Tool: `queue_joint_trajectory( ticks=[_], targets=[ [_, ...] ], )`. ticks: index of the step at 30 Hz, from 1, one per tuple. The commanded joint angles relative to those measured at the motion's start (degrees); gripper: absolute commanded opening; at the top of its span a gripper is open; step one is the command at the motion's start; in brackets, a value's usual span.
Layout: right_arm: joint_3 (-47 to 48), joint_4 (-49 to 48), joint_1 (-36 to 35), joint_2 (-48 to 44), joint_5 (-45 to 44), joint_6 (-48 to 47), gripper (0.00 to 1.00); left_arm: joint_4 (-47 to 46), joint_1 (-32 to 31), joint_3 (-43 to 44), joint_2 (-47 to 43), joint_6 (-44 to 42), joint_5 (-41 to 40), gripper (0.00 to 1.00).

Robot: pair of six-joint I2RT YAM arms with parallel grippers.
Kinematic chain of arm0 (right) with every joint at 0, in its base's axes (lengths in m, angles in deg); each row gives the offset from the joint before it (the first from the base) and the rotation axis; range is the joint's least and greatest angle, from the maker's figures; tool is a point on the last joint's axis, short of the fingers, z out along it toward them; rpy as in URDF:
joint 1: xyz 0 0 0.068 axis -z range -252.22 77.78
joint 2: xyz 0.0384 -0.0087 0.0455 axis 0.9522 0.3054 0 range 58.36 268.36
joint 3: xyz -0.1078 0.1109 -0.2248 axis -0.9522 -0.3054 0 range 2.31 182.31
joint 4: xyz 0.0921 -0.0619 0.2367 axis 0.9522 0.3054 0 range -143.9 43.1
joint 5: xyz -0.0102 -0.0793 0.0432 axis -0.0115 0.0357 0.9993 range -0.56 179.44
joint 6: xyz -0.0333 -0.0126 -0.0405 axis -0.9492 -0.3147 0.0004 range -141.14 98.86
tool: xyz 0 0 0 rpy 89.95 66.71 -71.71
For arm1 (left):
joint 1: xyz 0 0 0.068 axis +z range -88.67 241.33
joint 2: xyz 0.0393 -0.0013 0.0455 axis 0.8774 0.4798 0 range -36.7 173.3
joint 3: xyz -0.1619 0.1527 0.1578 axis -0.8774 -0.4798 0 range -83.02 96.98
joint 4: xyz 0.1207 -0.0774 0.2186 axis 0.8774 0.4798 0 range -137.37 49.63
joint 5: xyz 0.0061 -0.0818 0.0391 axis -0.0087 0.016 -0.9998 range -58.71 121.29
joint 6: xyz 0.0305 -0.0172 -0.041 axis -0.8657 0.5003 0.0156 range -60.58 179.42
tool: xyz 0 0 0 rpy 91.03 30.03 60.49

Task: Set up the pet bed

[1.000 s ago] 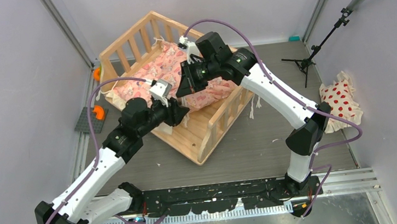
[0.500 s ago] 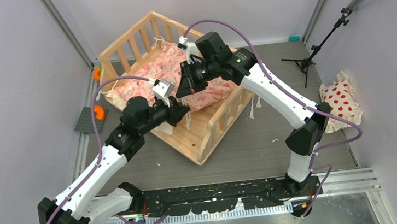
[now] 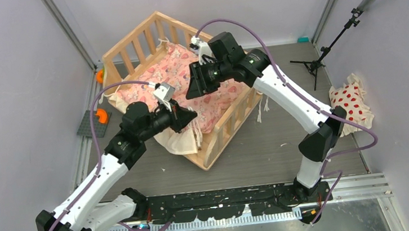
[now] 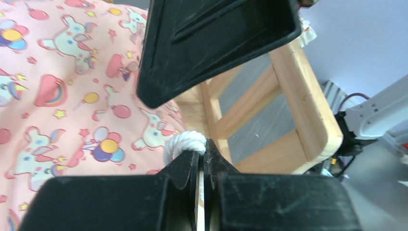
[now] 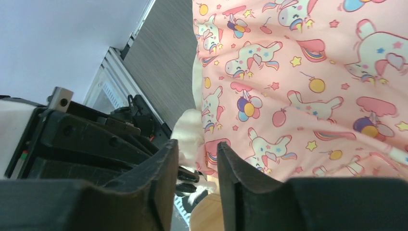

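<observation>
So the left end effector had just clamped onto the cushion's cream tie. The right end effector let go, fingers spread. The bed sat slightly left of centre on the counter, cushion inside and nearly flat.

I see a light natural-wood pet bed, a pink cushion with unicorn and balloon print, cream ties, and a white pillow with red dots.
</observation>
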Motion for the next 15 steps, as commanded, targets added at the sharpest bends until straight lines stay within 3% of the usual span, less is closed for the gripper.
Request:
queue_joint_trajectory(
  ticks=[1,7,15],
  targets=[
    [-0.5,-1.6,0.6,-6.8,0.5,-5.1,0.46,-1.0,0.4,2.1,0.3,6.3,5.0,0.0],
    [-2.7,-0.7,0.6,-12.7,-3.2,-11.2,0.5,-5.8,0.3,0.5,-0.3,11.1,5.6,0.0],
    [-22.8,-14.0,0.6,-31.2,-12.6,-12.2,0.46,-7.9,0.3,-0.9,0.6,13.7,3.2,0.0]
  ],
)
